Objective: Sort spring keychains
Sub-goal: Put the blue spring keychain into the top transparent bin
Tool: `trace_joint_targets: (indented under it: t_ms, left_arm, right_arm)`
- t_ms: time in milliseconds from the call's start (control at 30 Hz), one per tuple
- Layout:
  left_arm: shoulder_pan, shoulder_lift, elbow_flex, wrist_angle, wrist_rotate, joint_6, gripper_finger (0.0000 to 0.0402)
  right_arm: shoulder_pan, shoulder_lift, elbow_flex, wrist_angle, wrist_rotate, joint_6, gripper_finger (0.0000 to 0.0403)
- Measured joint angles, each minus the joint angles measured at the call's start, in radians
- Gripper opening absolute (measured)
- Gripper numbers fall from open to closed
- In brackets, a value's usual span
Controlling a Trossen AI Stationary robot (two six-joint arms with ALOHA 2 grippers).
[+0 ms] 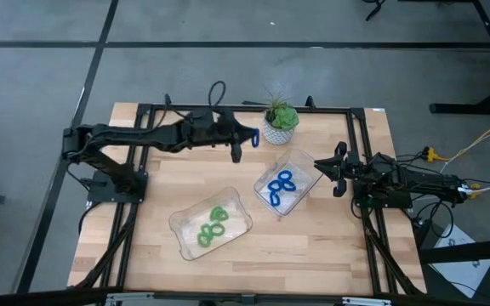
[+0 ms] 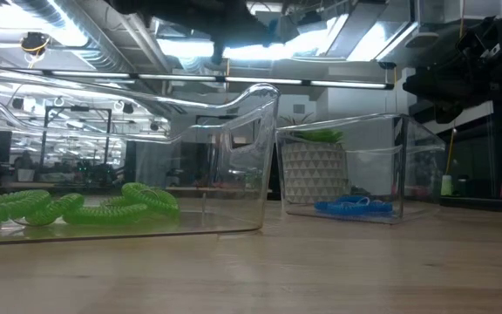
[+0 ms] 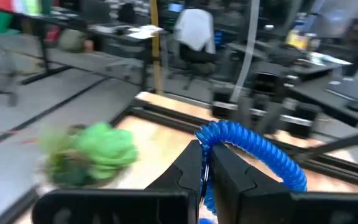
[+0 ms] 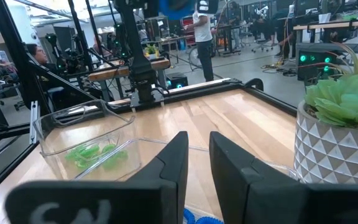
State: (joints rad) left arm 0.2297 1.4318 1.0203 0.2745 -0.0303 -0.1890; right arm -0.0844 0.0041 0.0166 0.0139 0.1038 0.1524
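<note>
My left hand (image 1: 243,141) pinches a bright blue coiled plastic spring keychain (image 3: 253,149) above the bench's (image 1: 313,246) far side. The clear plastic tray of blue coils (image 1: 287,181) lies nearer and to its right. My right hand (image 1: 337,169), fingers slightly spread, waits beside that tray.

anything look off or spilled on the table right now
Nothing stands out. Green keychains sit in one clear tray, blue keychains in the other tray. The left gripper holds one more blue keychain near the potted plant.
</note>
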Motion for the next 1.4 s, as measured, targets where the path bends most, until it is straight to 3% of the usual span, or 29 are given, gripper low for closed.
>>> trace_joint_targets:
  t_ms: [333,533,1000,1400]
  left_arm:
    - [-0.088,0.141,0.0,0.174,0.175,-0.023,0.0015]
    - [-0.136,0.248,0.063,0.187,0.189,-0.01,0.0015]
    - [-0.151,0.433,0.302,-0.203,0.23,0.02,0.0015]
    - [-0.149,0.45,0.31,-0.257,0.143,-0.012,0.0027]
  right_arm:
    - [0.0,0.0,0.0,0.0,0.0,0.0,0.0067]
    - [0.0,0.0,0.0,0.0,0.0,0.0,0.0067]
    - [0.0,0.0,0.0,0.0,0.0,0.0,0.0067]
    - [0.0,0.0,0.0,0.0,0.0,0.0,0.0067]
